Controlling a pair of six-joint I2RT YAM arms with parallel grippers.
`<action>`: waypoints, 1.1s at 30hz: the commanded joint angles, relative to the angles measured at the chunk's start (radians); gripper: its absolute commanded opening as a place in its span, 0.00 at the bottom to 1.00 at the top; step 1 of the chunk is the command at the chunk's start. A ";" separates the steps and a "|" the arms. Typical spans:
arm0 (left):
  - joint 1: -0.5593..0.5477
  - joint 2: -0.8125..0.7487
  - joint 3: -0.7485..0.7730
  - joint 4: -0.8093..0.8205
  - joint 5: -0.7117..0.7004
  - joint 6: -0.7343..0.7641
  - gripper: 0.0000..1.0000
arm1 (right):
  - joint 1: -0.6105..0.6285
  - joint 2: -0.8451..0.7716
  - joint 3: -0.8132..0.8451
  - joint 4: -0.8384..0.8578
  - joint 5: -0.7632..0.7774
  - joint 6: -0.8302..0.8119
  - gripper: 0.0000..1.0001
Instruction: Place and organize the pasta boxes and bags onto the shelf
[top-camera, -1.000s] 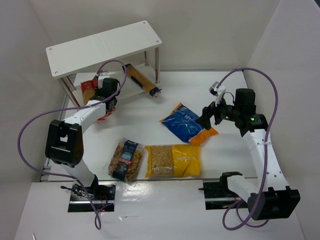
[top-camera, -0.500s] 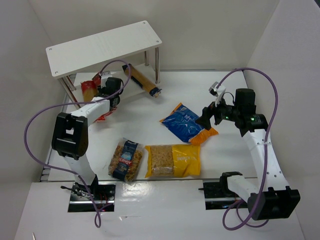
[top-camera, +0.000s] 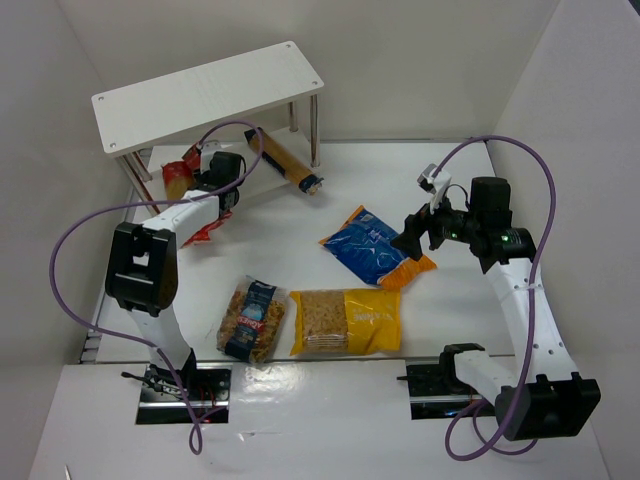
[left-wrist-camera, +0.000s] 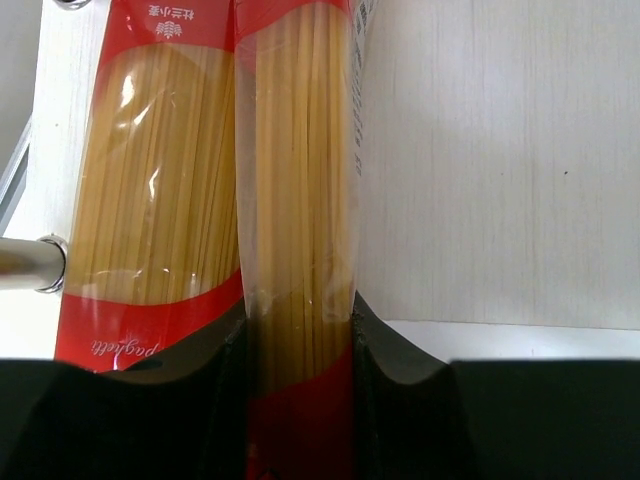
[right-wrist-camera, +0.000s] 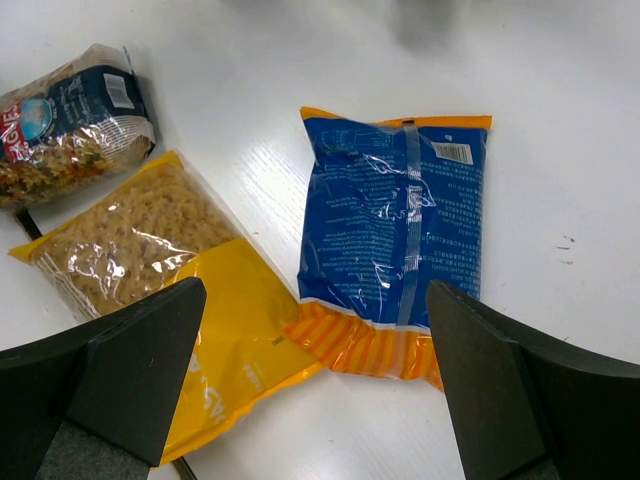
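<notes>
Top external: the shelf (top-camera: 210, 95) stands far left, the left gripper (top-camera: 222, 170) reaches under its top board, and three bags lie on the table (top-camera: 460, 330).
Left gripper: its jaws are clamped across a spaghetti packet (left-wrist-camera: 295, 200), near the packet's red end.
Held packet: it lies lengthwise on what appears to be the lower board, touching a second packet (left-wrist-camera: 160, 200) on its left.
Right gripper (right-wrist-camera: 320, 380): it is spread wide and holds nothing, hovering over the blue-orange bag (right-wrist-camera: 395, 230).
Other packs: the yellow bag (top-camera: 345, 322) and the clear bag (top-camera: 252, 318) lie side by side near the arm bases. The tan box (top-camera: 285, 160) lies slantwise under the top board with its dark end jutting out.
Step, judged: the held packet is being squared up beside its neighbour, and the bags are not yet shelved.
Spaghetti handling: it is probably light, stiff along its length and brittle. The film looks slick. A gentle hold across the width suits it, and it should slide flat rather than be levered by one end.
Bag handling: the bags are likely soft, with loose contents that shift. A pinch across the narrow width near the middle should keep one from sagging.
Risk: too hard a squeeze could snap strands, and a slick bag could slip from the fingers.
</notes>
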 joint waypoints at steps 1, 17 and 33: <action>0.016 -0.010 0.063 0.032 -0.069 0.007 0.20 | -0.007 -0.015 -0.006 0.002 -0.020 -0.012 1.00; 0.016 -0.068 -0.023 -0.009 -0.051 0.058 0.52 | -0.007 -0.043 -0.006 0.002 -0.029 -0.021 1.00; -0.112 -0.276 -0.173 -0.055 0.030 0.174 0.97 | -0.007 -0.061 -0.015 0.002 -0.029 -0.021 1.00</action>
